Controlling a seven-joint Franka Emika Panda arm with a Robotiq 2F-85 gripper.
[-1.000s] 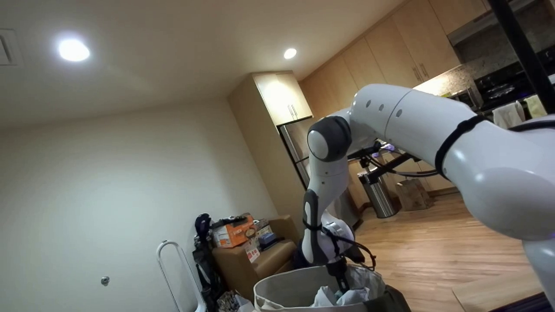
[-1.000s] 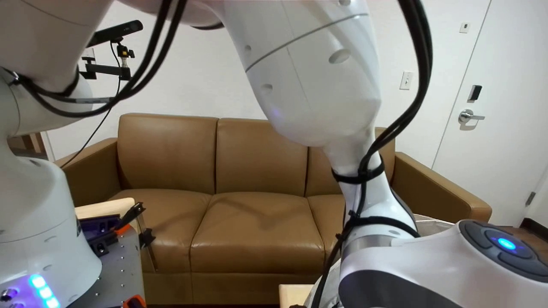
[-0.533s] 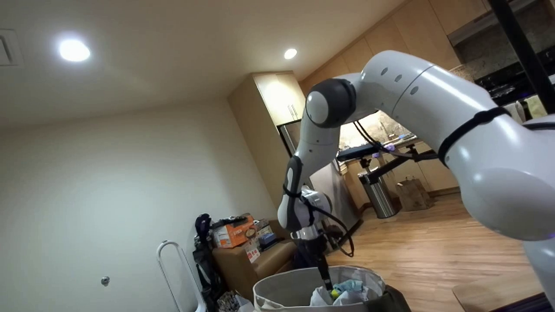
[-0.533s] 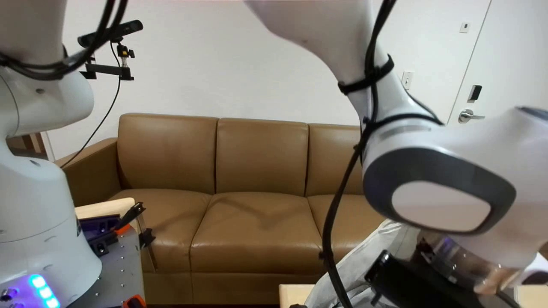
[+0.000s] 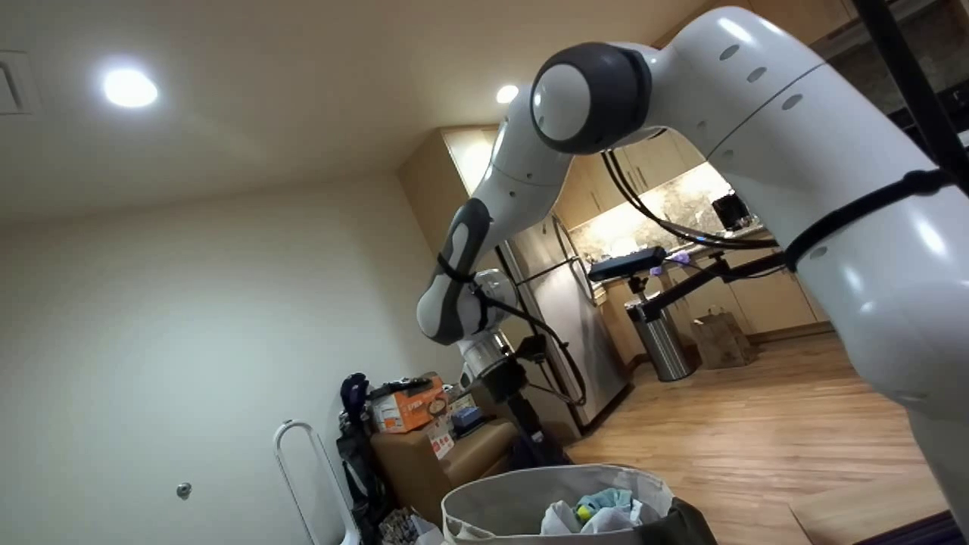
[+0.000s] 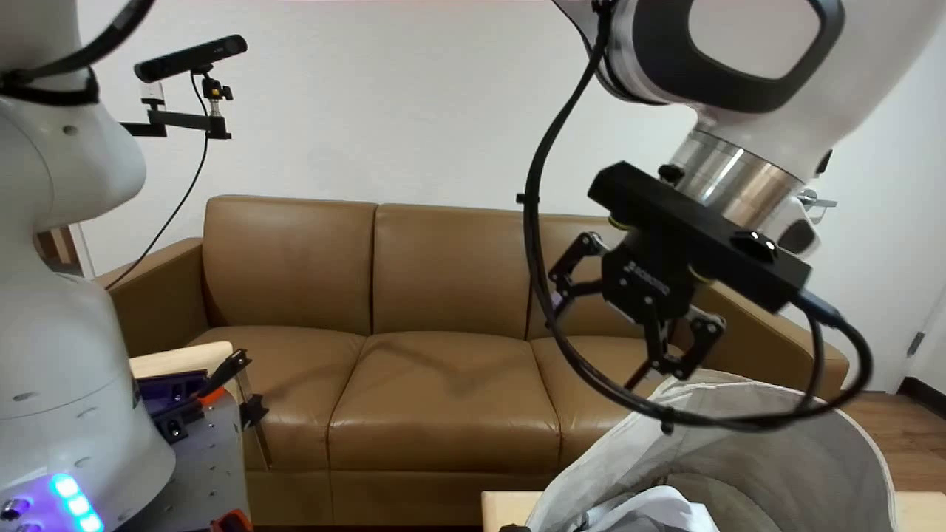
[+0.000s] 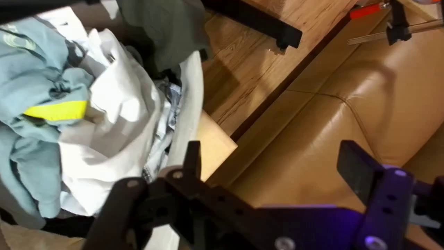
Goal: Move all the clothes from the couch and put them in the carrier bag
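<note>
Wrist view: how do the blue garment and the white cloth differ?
Trim: the blue garment shows a bright yellow strip; none shows on the white cloth.
Place: the white cloth lies between the blue garment and the carrier bag's rim; the blue garment reaches the picture's left edge.
Colour: the blue garment is dull greenish blue, the white cloth bright white.
Both lie crumpled in the carrier bag.

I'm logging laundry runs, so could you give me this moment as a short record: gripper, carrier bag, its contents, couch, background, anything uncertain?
Gripper: open, holding nothing, outside the carrier bag
Carrier bag: pale grey, mouth open
Contents: pale blue, yellow-patched garment; white cloth beside it
Couch: brown, behind the carrier bag in an exterior view
Background: orange box; silver bin
Uncertain: what lies beneath the top pieces
</note>
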